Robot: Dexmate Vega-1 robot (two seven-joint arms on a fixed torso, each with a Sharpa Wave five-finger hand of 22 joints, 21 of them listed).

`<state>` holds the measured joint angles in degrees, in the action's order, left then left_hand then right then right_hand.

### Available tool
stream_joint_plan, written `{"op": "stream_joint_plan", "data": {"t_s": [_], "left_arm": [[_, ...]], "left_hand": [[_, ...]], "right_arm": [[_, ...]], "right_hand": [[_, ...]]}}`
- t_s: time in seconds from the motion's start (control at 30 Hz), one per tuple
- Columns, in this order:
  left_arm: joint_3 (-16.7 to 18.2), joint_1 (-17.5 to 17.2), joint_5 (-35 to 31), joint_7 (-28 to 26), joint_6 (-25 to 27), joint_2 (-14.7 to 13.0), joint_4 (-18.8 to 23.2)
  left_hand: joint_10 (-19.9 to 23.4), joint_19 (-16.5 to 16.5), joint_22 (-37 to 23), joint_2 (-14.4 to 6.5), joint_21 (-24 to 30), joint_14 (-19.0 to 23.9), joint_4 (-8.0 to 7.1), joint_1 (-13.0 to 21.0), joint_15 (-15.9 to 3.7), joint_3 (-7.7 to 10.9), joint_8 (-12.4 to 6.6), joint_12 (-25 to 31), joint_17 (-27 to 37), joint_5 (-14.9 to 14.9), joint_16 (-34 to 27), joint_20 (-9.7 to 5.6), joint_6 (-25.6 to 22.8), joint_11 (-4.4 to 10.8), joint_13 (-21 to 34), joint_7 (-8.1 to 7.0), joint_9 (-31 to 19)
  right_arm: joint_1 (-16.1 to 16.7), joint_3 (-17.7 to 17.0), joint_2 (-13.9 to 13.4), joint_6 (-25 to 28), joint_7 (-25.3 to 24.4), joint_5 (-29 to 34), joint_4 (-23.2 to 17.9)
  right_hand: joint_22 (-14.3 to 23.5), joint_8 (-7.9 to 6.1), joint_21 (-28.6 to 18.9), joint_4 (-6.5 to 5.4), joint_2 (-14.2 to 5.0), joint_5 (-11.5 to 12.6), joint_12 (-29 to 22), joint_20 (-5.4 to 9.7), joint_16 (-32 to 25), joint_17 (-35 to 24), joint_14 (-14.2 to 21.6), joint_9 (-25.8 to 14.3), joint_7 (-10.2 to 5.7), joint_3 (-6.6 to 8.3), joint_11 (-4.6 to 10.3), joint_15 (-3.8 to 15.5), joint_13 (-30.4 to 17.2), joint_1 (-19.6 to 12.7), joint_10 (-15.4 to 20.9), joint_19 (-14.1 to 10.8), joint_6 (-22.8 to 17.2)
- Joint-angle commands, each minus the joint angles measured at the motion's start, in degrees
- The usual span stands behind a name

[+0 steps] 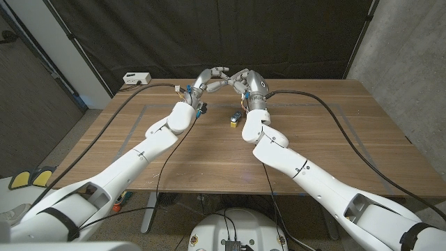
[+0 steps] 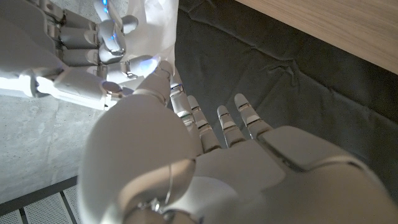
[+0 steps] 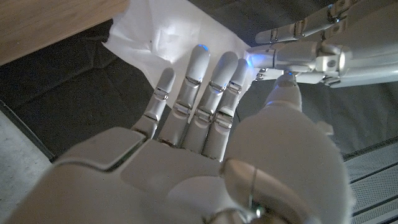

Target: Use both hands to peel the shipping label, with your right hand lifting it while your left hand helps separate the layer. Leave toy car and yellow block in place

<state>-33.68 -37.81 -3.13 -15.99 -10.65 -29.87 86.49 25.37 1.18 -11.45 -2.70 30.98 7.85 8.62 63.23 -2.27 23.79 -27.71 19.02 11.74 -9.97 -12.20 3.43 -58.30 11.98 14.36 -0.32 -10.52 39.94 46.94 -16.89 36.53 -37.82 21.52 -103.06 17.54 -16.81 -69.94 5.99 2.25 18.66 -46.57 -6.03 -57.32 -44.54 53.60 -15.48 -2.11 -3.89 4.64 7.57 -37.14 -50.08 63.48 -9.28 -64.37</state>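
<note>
Item: wooden table (image 1: 209,164), brown, with a faint rectangular outline marked on its top. Two white robot arms reached across it from the near corners, black cables trailing alongside them.

Item: small toy car (image 1: 237,111), blue and dark, standing on the table just left of the right forearm. Touching it on the near side, a small yellow block (image 1: 233,124). Both lay close below the raised hands.

Item: left hand (image 1: 207,79), silver-grey, raised above the far part of the table. In the left wrist view its fingers (image 2: 227,124) reached out fairly straight, with the thumb extended toward the sheet.

Item: right hand (image 1: 245,81), silver-grey, raised opposite the left, fingertips meeting it. In the right wrist view its fingers (image 3: 205,93) lay extended side by side against the paper, thumb reaching toward the left hand's fingertips.

Item: white shipping label (image 3: 171,40), a creased paper sheet, held in the air between the two hands over the far middle of the table. The right hand had its fingers against it, not yet closed; the left hand pinched it at the edge, where the fingertips of both hands met. Whether a layer had separated could not be told.

Item: white box (image 1: 136,78) with a cable, at the far left corner of the table. Beyond it, a black curtain (image 1: 209,31).
</note>
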Motion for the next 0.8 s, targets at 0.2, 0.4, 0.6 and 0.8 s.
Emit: {"op": "stream_joint_plan", "data": {"t_s": [0.2,0.4,0.6,0.8], "left_arm": [[-0.4,0.7,-1.2,0.7,-1.7,0.5,-1.0],[0.0,0.7,-0.7,0.5,-1.9,0.7,-1.4],[0.5,0.8,1.9,2.0,-2.6,1.2,-2.3],[1.3,1.0,6.0,4.3,-3.1,2.0,-3.8]], "left_hand": [[0.3,-0.3,-0.1,0.5,0.4,-0.4,-0.26,0.1,-3.81,0.29,0.34,-0.4,0.1,-0.3,0.2,-0.40,-8.9,0.20,0.2,3.14,-0.2],[0.1,-0.4,-0.1,0.5,0.4,-0.5,-0.35,0.1,-3.79,0.29,0.62,-0.5,0.2,-0.3,0.2,-0.32,-8.9,0.19,0.2,3.11,-0.2],[0.1,-0.4,-0.1,0.4,0.4,-0.4,-0.41,0.1,-3.78,0.32,0.86,-0.6,0.2,-0.4,0.1,-0.35,-9.0,0.19,0.2,3.20,-0.2],[0.2,-0.4,-0.1,0.2,0.4,-0.4,-0.51,0.1,-3.77,0.41,1.20,-0.6,0.2,-0.4,0.1,-0.32,-8.7,0.18,0.2,3.27,-0.2]], "right_arm": [[-1.2,1.2,1.3,-1.6,-3.5,3.0,4.2],[-1.3,1.4,0.2,-4.3,-3.0,3.4,4.4],[-1.3,1.3,-0.1,-6.7,-3.3,4.1,5.0],[-1.6,1.7,-0.2,-7.6,-3.5,5.6,5.9]], "right_hand": [[0.3,-0.11,-2.9,2.07,-4.37,1.2,-0.1,0.68,-1.4,0.5,2.2,0.1,0.15,3.07,0.31,4.83,3.0,-7.2,3.2,-1.0,-2.2],[1.2,1.40,-6.0,4.11,-7.39,-0.7,1.2,0.95,-2.3,0.7,1.3,1.6,-0.41,6.91,0.85,4.97,4.7,-15.6,3.6,0.0,-2.4],[2.0,1.74,-9.1,4.07,-8.51,-2.7,1.8,2.10,-2.3,0.1,1.2,2.3,-0.51,9.31,1.05,4.97,5.5,-20.0,4.5,-0.2,-3.7],[2.4,1.84,-10.5,3.69,-8.55,-3.7,1.3,2.93,-2.3,-0.7,1.6,2.7,-0.53,9.90,0.85,5.00,4.5,-20.7,5.0,0.1,-4.5]]}}
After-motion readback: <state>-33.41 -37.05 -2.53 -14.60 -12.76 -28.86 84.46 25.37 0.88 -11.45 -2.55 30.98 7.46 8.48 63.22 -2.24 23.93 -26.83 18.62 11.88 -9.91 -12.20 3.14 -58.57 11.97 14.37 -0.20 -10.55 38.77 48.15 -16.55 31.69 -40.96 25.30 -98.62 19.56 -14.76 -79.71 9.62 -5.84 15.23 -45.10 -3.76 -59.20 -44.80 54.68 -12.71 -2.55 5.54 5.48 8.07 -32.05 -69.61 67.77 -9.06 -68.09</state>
